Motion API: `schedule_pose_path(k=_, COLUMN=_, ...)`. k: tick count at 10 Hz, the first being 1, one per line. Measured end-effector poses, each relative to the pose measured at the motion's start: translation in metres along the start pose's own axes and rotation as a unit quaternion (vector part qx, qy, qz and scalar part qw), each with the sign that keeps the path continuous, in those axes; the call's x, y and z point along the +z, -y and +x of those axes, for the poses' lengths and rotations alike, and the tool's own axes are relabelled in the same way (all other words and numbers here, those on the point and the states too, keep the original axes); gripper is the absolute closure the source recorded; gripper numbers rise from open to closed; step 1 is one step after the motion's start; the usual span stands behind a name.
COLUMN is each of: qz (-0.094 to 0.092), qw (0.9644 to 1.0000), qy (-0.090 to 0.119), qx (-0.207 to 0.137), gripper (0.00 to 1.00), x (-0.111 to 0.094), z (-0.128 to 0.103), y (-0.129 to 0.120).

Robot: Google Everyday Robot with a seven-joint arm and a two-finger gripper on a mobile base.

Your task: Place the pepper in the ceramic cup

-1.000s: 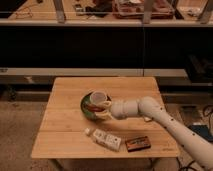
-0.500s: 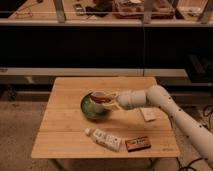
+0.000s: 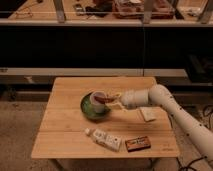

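The ceramic cup (image 3: 97, 101), small and white, stands on a dark green plate (image 3: 89, 111) in the middle of the wooden table (image 3: 65, 125). The dark red-brown pepper (image 3: 102, 102) hangs at the cup's right rim, partly over its opening. My gripper (image 3: 113, 102) reaches in from the right at the end of the cream arm (image 3: 155, 97) and is shut on the pepper, just right of the cup.
A white bottle (image 3: 106, 139) and a brown labelled box (image 3: 137, 144) lie near the table's front edge. A flat white item (image 3: 147, 115) lies under the arm at the right. Dark shelving runs behind the table.
The arm has shifted a little, its forearm now nearly level. The gripper stays at the cup's right side with the pepper at the rim.
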Motion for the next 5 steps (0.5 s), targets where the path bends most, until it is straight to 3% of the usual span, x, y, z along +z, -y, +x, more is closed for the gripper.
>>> schedule_pose_path(k=4, qz=0.0, qw=0.9999, qy=0.01, qx=0.009, gripper=0.96, x=0.006, z=0.006, y=-0.015)
schedule_pose_path(k=5, qz=-0.001, qw=0.9998, qy=0.018, qx=0.012, gripper=0.86, x=0.007, z=0.006, y=-0.02)
